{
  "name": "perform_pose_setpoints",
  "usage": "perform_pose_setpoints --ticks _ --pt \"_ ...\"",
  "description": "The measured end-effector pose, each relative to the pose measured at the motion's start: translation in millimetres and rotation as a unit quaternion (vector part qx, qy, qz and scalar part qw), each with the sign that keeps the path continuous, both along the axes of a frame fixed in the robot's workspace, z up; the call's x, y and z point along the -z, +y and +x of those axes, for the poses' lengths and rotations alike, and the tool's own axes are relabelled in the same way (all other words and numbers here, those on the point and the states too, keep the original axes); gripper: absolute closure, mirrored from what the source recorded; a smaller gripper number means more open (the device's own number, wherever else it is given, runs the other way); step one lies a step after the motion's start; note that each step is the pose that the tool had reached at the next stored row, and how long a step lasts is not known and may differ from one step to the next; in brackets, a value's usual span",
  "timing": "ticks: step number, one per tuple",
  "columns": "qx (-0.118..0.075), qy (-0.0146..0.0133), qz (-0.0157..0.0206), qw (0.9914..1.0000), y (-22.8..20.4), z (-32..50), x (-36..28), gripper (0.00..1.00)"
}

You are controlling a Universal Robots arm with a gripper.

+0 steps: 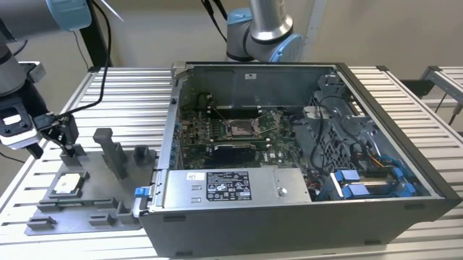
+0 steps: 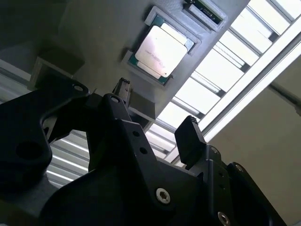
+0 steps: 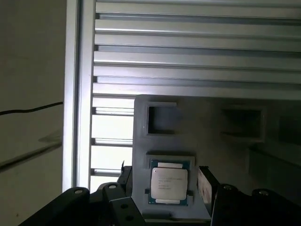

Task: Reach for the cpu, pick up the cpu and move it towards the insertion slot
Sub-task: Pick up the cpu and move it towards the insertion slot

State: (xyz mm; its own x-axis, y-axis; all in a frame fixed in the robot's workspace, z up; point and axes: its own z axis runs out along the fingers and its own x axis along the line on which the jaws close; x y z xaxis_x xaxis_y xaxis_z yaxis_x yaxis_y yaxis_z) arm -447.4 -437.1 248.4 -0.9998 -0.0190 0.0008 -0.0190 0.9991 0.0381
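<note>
The black jaws are spread and empty, hanging over the cpu [image 3: 169, 184] without touching it. The cpu, a thin square chip with a matte silvery lid and a green rim, lies flat in a recess of the grey plastic fixture [image 1: 79, 216], near the edge of the slatted metal tabletop [image 1: 130, 103] on the exterior view's left. The slot [image 1: 239, 128], a shiny metal frame with a dark centre on green board, sits inside the open case [image 1: 289, 222] just beside the fixture.

Rear of the hand [image 3: 164, 182] off-frame.
</note>
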Motion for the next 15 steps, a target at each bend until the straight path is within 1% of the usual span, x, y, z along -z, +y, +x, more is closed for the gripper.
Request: perform_pose_setpoints --ticks 3,4,10,13,15 --pt "0.000 -0.0004 0.0002 1.00000 -0.2 0.2 1.1 0.00" --pt "0.000 -0.0002 0.0001 1.00000 -1.4 0.3 1.7 0.00" --pt "0.000 -0.0001 0.0010 1.00000 -13.8 3.8 6.4 0.00" --pt "0.000 -0.0001 0.0011 1.00000 -18.1 5.7 9.4 0.00" --pt "0.000 -0.0002 0.0012 1.00000 -20.1 6.8 12.0 0.00"
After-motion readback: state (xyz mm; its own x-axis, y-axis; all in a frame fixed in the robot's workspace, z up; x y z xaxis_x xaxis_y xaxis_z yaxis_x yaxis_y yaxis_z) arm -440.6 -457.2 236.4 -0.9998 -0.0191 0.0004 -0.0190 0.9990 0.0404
